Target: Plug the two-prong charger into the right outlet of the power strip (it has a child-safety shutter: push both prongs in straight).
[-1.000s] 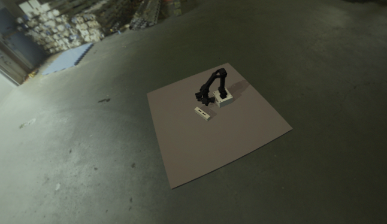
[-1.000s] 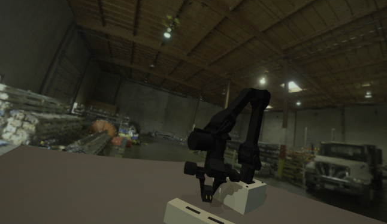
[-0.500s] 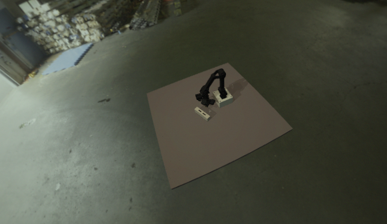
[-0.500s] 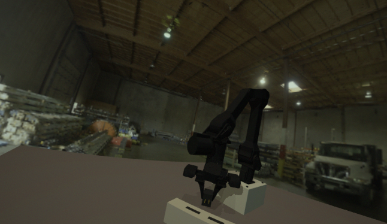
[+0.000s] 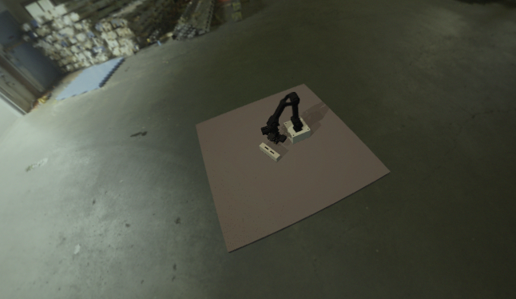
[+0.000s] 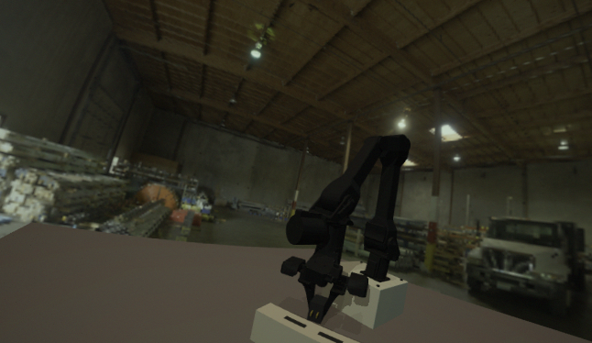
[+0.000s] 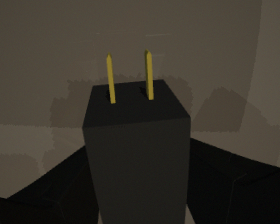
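While jaws clamp the charger, prongs hover beside the power strip

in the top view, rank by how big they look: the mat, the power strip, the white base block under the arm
1. mat, by far the largest
2. white base block
3. power strip, longer but thinner than the block; the two look close, so their order is unsure.

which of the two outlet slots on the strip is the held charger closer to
In the exterior view, the charger in the gripper hangs nearer the right-hand slot; the left-hand slot sits farther from it.
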You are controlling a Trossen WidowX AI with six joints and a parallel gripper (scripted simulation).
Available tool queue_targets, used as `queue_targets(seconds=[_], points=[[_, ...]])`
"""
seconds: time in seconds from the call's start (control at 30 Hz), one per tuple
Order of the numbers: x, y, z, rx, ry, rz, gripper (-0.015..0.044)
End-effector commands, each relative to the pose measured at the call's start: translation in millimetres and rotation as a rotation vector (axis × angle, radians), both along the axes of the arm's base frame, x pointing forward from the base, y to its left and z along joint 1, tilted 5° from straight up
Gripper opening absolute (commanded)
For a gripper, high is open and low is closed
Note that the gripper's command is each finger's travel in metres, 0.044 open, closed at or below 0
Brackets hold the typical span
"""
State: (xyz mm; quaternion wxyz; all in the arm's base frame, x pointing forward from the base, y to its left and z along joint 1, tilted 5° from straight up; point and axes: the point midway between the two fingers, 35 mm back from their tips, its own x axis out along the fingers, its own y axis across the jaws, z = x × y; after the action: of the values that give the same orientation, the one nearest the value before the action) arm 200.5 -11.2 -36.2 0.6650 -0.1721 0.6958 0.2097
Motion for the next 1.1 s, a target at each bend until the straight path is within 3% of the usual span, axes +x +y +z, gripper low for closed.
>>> queue_targets(seconds=[0.0, 1.07], points=[[-0.3, 2.2, -3.5, 0.004, 0.004, -0.058, 0.0], [36.3, 17.3, -5.0, 0.005, 0.007, -0.126, 0.0]])
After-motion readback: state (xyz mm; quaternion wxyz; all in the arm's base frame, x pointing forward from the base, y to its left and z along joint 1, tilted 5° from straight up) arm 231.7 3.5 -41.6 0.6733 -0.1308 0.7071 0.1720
